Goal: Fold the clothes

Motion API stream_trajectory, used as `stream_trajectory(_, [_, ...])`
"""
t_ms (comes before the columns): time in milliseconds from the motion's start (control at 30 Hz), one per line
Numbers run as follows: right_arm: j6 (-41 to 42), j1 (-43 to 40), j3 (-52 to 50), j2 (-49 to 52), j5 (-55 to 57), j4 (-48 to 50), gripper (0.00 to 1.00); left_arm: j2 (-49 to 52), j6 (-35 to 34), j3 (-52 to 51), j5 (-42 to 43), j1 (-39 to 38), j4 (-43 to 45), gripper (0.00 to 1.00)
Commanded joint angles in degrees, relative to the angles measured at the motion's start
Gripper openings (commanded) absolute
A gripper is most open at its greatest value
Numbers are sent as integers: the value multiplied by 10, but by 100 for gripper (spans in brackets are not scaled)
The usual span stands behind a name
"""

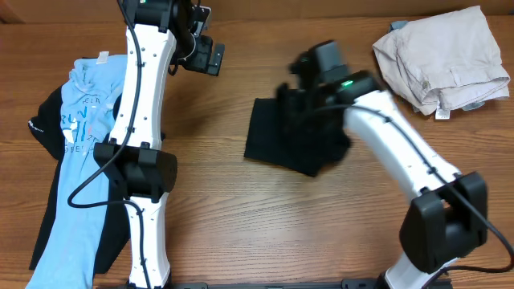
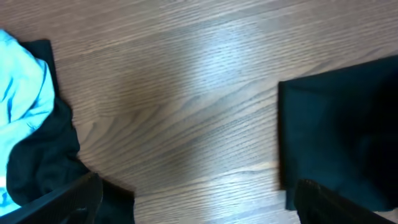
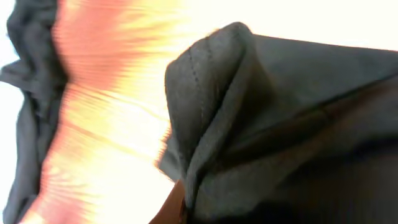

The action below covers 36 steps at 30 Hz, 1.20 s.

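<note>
Far to the left of the left gripper, a light blue tee with printed lettering lies spread along the edge of the table. It rests on top of a black garment, whose dark edges stick out from under it on both sides. The left wrist view catches the same pair at its left border: a bunched corner of the light blue tee with the black garment touching it below.

The left gripper hangs over bare wood, its jaws wide apart and holding nothing. One dark finger shows in each lower corner of its own view, with only table between them. It is well apart from the tee on its left and near the cloth on its right.

To the right of the left gripper lies the folded black shirt, a compact dark rectangle in the middle of the table; its straight left edge shows in the left wrist view.

The right gripper sits directly over the upper part of this shirt. Its own view is blurred and filled by a raised, stitched ridge of black fabric very close to the lens. The jaws are nearly shut.

Well beyond the right gripper, at the far right corner, a beige garment lies loosely folded.
</note>
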Motion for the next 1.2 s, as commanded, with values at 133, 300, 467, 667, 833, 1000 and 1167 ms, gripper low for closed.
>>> stream_trajectory(133, [56,83,16,33,30,38,59,-4,-3,-3,-2,7,14,100])
stream_trajectory(300, [30,92,37,27,5,-3,100,-4,-3,-3,-2,7,16,100])
stream_trajectory(467, [27,69,107,12,10,-80,100,-4,-3,-3,-2,7,21,100])
stream_trajectory(667, [27,34,129,12,65,-134,100,-4,-4,-3,-2,23,37,100])
stream_trajectory(833, [20,28,74,19,75,-138,96,-4,-10,-3,-2,52,60,100])
stream_trajectory(1000, [20,29,5,19,74,-87,82,-4,-19,-3,-2,77,67,100])
stream_trajectory(1167, [20,30,-34,19,74,-51,44,-4,-19,-3,-2,99,67,100])
